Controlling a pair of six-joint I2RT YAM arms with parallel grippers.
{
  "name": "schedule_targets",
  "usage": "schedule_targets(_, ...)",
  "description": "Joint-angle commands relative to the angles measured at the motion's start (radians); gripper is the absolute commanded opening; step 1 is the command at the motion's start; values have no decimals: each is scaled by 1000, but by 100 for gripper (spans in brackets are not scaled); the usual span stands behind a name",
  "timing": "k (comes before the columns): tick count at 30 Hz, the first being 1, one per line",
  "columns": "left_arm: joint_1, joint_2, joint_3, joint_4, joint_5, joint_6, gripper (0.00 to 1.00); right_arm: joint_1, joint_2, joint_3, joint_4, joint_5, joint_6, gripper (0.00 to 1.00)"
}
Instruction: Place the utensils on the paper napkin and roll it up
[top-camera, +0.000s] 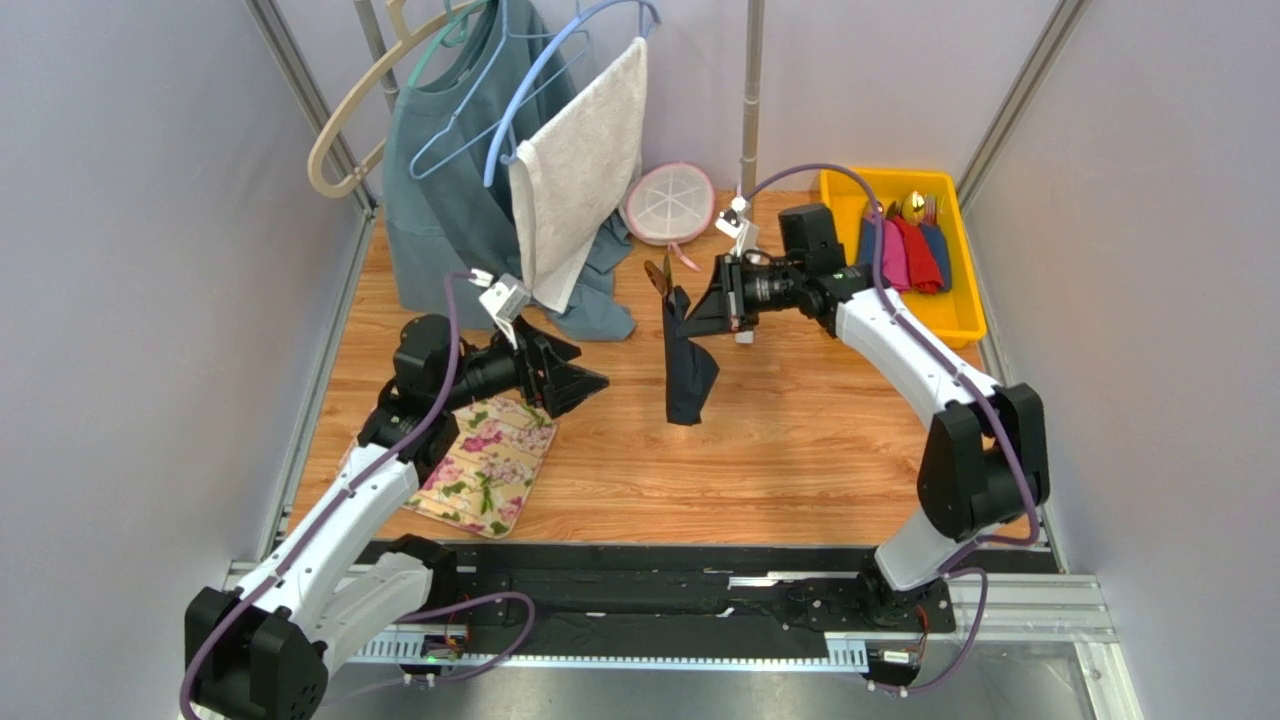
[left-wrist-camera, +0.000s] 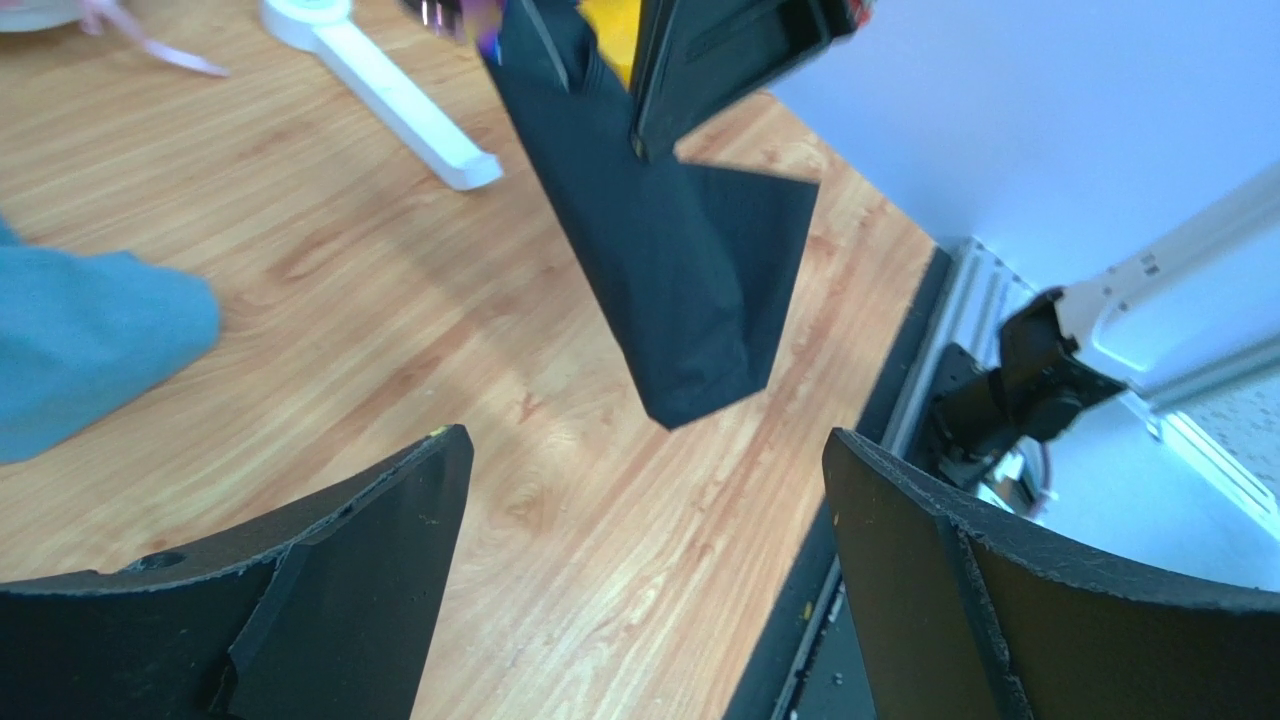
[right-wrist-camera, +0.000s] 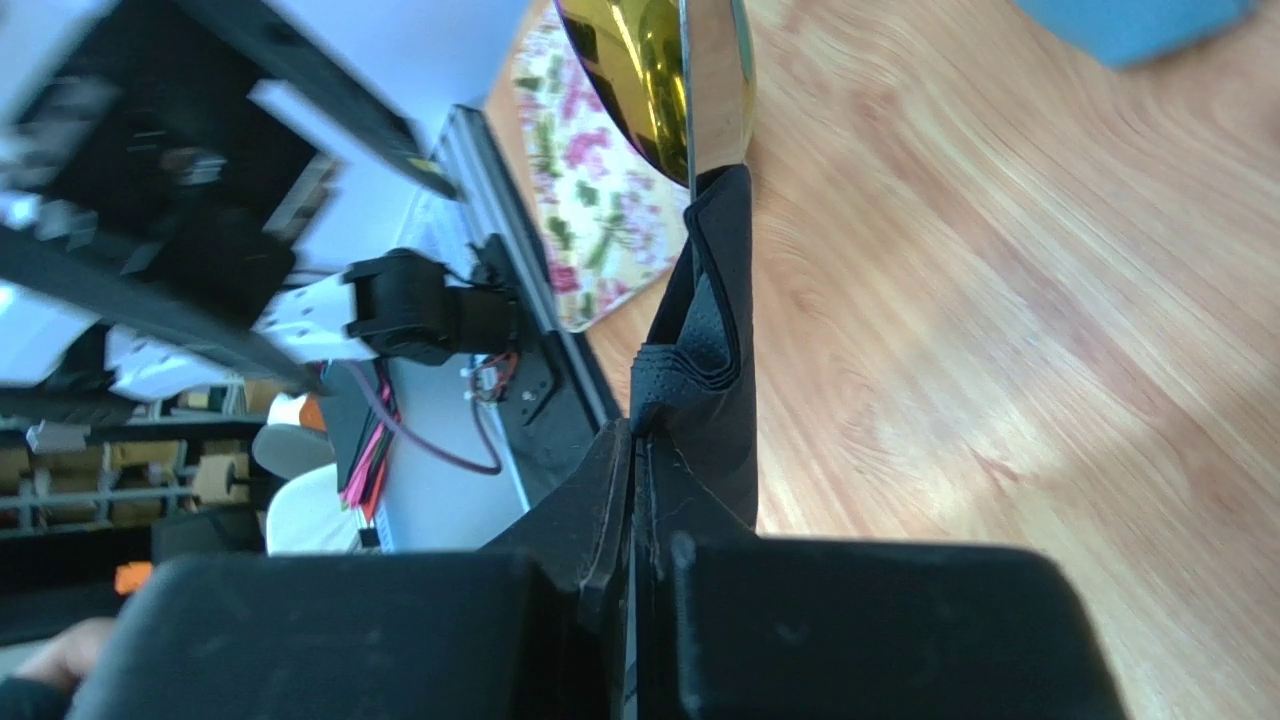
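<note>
A: Where is the paper napkin (top-camera: 688, 368)?
B: Up in the air, over the table (top-camera: 812, 450). The right gripper (top-camera: 709, 294) is pinched tight on it, so it hangs down like a bag.
A: And the spoon (right-wrist-camera: 661, 75)?
B: It pokes out the top, wrapped so it can't fall.
A: The left gripper (top-camera: 579, 365)?
B: Wide open, holding nothing. It sits by the floral mat (top-camera: 489, 465), maybe ready to help.

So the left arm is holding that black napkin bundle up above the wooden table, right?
Not quite: the right gripper is shut on the black napkin bundle, holding it above the wooden table. The top external view shows this; the left gripper is open.
</note>
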Motion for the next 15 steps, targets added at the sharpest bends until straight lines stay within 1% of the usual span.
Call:
schedule_targets(1, 3, -31, -48, 258, 123, -53, 96, 6, -122, 93, -30, -137, -30, 0)
schedule_targets(3, 4, -31, -66, 315, 155, -100, 96, 17, -164, 108, -33, -171, -28, 0)
schedule_targets(4, 4, -29, -74, 382, 160, -117, 95, 22, -177, 111, -30, -179, -25, 0)
schedule_targets(7, 3, -25, -103, 511, 168, -180, 95, 45, -225, 123, -14, -196, -11, 0)
schedule_targets(11, -28, -26, -78, 533, 189, -184, 95, 93, -280, 154, -5, -191, 1, 0)
schedule_targets(13, -57, -20, -71, 542, 203, -188, 93, 123, -293, 169, -5, -187, 1, 0)
schedule_targets(15, -77, -14, -71, 584, 232, -230, 91, 141, -306, 195, -16, -185, 1, 0)
